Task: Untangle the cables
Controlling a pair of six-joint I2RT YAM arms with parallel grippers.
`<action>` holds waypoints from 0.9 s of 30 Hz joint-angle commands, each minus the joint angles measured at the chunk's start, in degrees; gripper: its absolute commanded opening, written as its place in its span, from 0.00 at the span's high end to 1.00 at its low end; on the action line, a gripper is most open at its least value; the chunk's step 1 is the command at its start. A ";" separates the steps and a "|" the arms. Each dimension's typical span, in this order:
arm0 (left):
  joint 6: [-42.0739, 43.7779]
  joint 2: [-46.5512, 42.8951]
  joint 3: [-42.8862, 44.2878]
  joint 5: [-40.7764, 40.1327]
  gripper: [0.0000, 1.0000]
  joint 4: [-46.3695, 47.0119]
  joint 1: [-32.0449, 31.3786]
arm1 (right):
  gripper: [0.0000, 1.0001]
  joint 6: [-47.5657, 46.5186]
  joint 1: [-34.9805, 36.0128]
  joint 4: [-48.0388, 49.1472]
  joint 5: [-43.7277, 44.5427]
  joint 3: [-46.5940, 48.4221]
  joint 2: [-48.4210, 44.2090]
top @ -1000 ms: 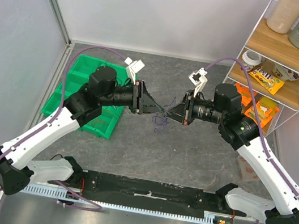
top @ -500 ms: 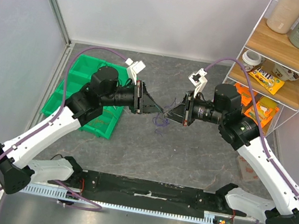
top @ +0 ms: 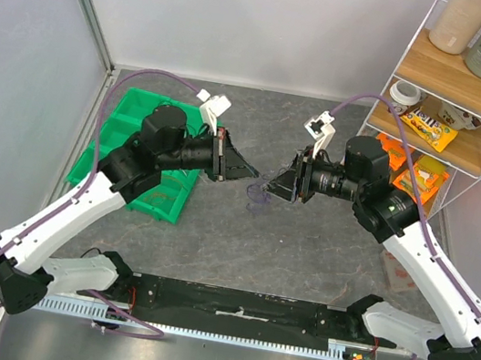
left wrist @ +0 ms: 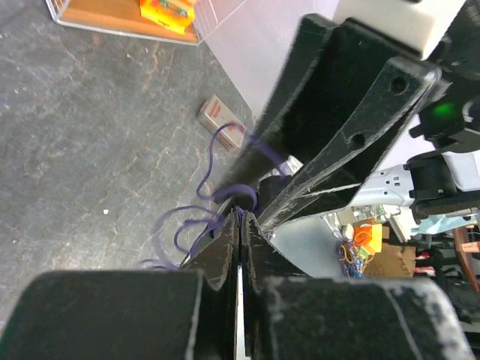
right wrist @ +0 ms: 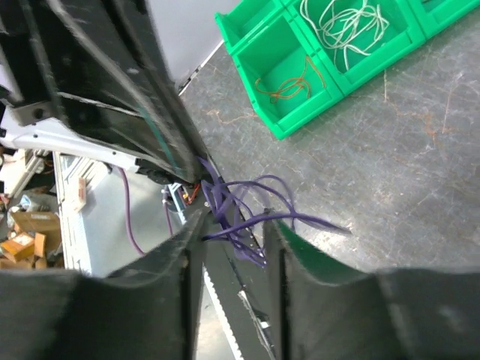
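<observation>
A small clump of thin purple cables [top: 261, 193] hangs over the middle of the table between the two arms. My left gripper [top: 253, 178] comes in from the left, and its jaws [left wrist: 240, 218] are shut on a purple strand [left wrist: 216, 154] right at the tips. Loops of the cable hang just in front of them. My right gripper [top: 270, 188] faces it from the right. In the right wrist view that gripper [right wrist: 234, 217] stands open, with the purple strands [right wrist: 251, 189] lying loose across the gap between its fingers.
A green bin tray [top: 129, 115] sits at the left; its compartments hold white wires [right wrist: 345, 22] and orange wires [right wrist: 294, 84]. A wire shelf [top: 455, 142] with bottles and snack packets stands at the back right. A small packet [left wrist: 222, 120] lies on the table.
The left gripper has shut on the purple cable and drawn slightly left. The right gripper, shut a second ago, has opened and let go of the strands.
</observation>
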 commanded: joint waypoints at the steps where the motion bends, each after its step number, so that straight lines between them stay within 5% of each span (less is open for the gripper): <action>1: 4.32 -4.02 3.94 -2.95 0.98 1.20 -0.21 | 0.44 -2.67 -0.11 -3.20 5.85 -0.02 -1.85; 4: 3.80 -4.73 5.26 -3.65 0.98 1.46 -0.21 | 0.30 -3.81 -0.11 -4.27 8.58 -2.39 -2.55; 9: 2.04 -4.73 8.77 -4.35 0.98 1.29 -0.21 | 0.22 -4.08 -0.11 -3.30 8.85 -5.47 -4.31; 20: -10.16 -3.67 15.11 -11.03 0.99 4.87 -0.21 | 0.20 7.85 0.15 23.12 -1.78 -18.21 -10.63; 27: -19.13 -4.20 13.79 -14.02 0.98 11.29 -0.21 | 0.19 13.33 2.17 36.16 6.11 -19.81 -12.92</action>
